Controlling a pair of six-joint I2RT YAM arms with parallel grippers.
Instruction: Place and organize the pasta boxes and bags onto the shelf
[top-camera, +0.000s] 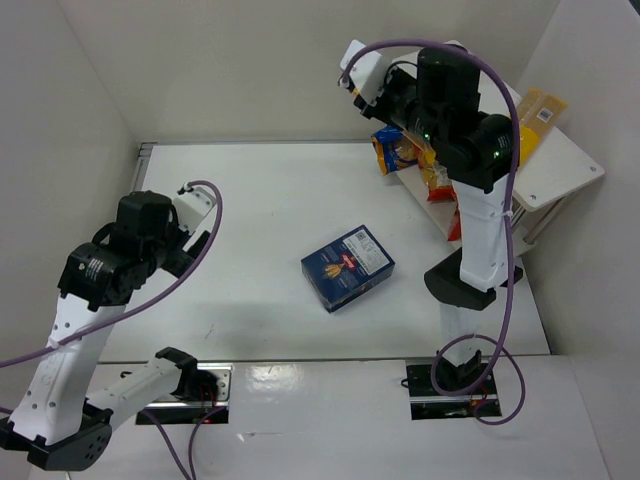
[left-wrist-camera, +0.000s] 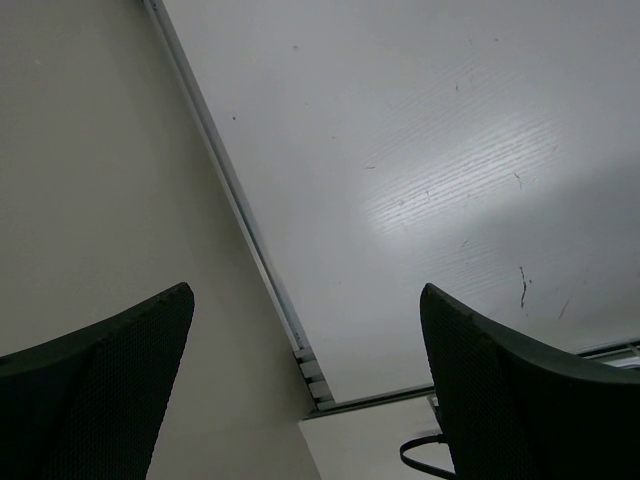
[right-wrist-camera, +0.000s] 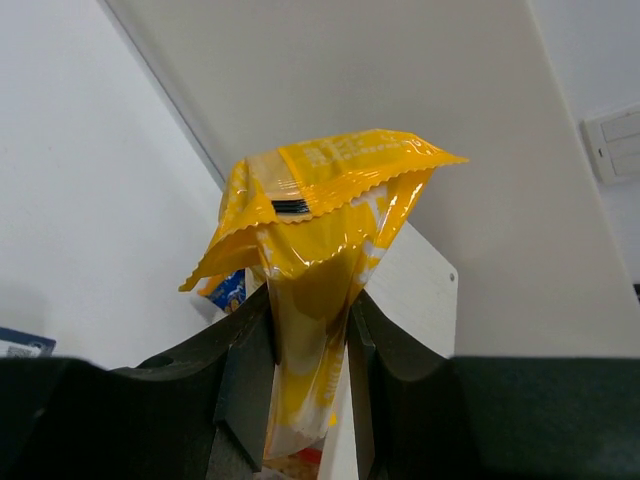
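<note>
right wrist: right hand (right-wrist-camera: 305, 340) clamps a yellow bag (right-wrist-camera: 320, 220) near the shelf (top-camera: 565, 170); left hand (left-wrist-camera: 305, 300) spread, blue box (top-camera: 347, 267) mid-table.

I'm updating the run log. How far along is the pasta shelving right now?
Partly done. Done: a spaghetti bag lies on the shelf top, and short crinkly bags show under its edge, apparently on the lower tier. In hand: the right gripper has its jaws shut on a yellow bag. Left: the dark blue box lies on the table; the left gripper is open, empty.

spread gripper (left-wrist-camera: 305, 385) fingers (left-wrist-camera: 95, 390) above bare white table (left-wrist-camera: 430, 150)
</note>
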